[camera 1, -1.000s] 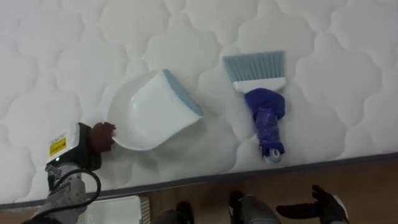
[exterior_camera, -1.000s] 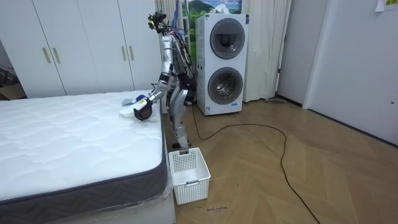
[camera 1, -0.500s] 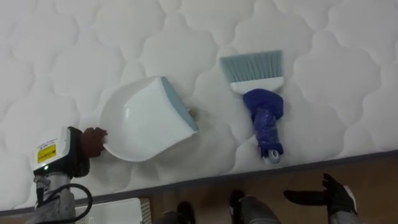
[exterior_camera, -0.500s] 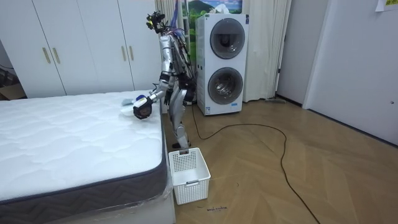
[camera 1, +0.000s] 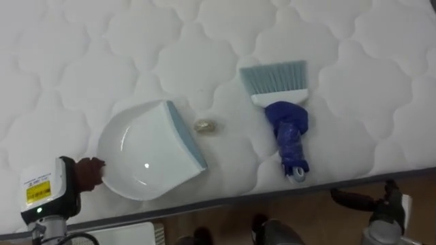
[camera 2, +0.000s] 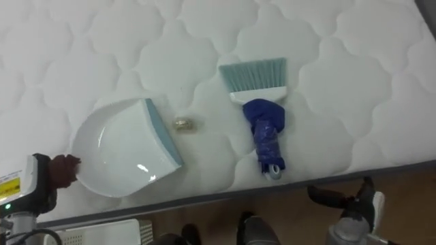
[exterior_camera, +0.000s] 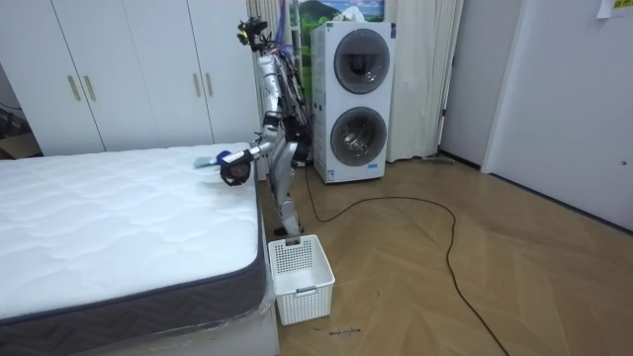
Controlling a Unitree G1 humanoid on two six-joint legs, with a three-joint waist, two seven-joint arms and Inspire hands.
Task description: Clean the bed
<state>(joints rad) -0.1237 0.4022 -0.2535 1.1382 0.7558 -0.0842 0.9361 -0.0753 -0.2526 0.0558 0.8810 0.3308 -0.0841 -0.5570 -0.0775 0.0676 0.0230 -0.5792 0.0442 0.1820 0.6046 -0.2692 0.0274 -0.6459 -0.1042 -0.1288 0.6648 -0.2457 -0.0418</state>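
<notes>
Small tan crumb (camera 1: 206, 126) lies on quilted mattress (camera 1: 82, 54) near the bed's edge, btwn dustpan & brush, touching neither. White dustpan (camera 1: 143, 160) is just left, lip facing the crumb, w/ left hand (camera 1: 88, 173) curled round its rear end. Blue-handled brush (camera 1: 283, 119) lies to the right, bristles pointing away from the robot. Right hand (camera 1: 357, 199) is off the bed edge, fingers stretched, empty. White basket (exterior_camera: 302, 277) on floor beside bed.

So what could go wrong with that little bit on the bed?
The scrap lies just outside the dustpan that the left hand holds, so it might get left behind. The brush lies near the mattress edge, and the right hand, below that edge, could knock it to the floor when it reaches up.
</notes>
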